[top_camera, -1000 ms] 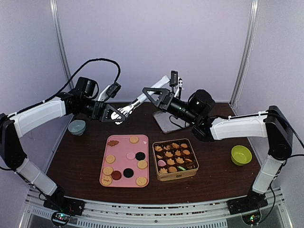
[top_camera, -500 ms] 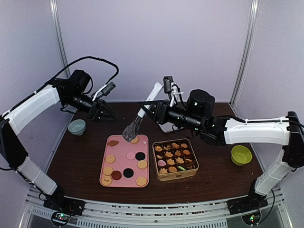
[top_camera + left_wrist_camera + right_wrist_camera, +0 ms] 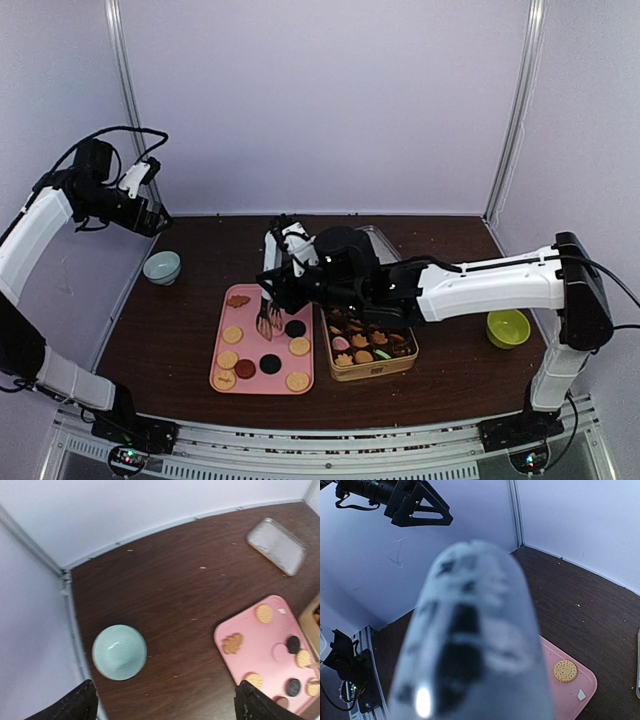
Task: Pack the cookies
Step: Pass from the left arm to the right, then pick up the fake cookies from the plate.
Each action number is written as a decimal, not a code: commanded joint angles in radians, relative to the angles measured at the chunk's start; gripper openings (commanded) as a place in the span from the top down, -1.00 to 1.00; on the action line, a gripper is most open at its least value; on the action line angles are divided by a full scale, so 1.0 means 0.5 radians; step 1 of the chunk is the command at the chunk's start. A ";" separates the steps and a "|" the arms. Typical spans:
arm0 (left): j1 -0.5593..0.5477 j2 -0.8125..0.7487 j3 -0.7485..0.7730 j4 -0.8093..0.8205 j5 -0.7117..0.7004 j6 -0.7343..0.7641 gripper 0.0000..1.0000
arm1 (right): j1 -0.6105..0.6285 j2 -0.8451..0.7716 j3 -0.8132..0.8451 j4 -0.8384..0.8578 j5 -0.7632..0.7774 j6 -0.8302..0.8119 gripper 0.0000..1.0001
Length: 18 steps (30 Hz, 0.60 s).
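Left tool point(image 3: 167, 703) spread wide, pale green bowl point(image 3: 119, 652) below it. Right tool point(image 3: 288, 275) pinching tongs point(image 3: 268, 315); tips over cookies point(image 3: 299, 346) on pink tray point(image 3: 255, 300) below it.

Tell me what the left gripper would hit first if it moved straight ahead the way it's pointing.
Probably the bare table, between the teal bowl and the pink tray. The open left gripper aims down at that gap, though depth is hard to judge.

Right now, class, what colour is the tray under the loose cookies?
The tray is pink, clearest in the left wrist view.
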 commanded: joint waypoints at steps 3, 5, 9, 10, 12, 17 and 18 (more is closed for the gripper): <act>0.020 -0.205 -0.240 0.286 -0.696 -0.006 -0.96 | 0.012 0.101 0.158 0.003 0.147 -0.140 0.24; 0.020 -0.188 -0.280 0.237 -0.578 0.039 -0.96 | 0.012 0.132 0.180 0.005 0.164 -0.170 0.25; 0.017 -0.188 -0.380 0.257 -0.383 0.081 -0.95 | 0.013 0.200 0.230 -0.003 0.202 -0.203 0.23; 0.017 -0.179 -0.391 0.255 -0.331 0.092 -0.95 | 0.012 0.220 0.244 -0.006 0.210 -0.209 0.23; 0.016 -0.166 -0.410 0.252 -0.274 0.109 -0.95 | 0.011 0.255 0.271 -0.010 0.229 -0.221 0.22; 0.017 -0.176 -0.454 0.252 -0.184 0.145 -0.95 | 0.010 0.327 0.322 -0.015 0.243 -0.228 0.18; 0.017 -0.183 -0.458 0.252 -0.170 0.145 -0.96 | 0.010 0.337 0.330 -0.014 0.243 -0.229 0.17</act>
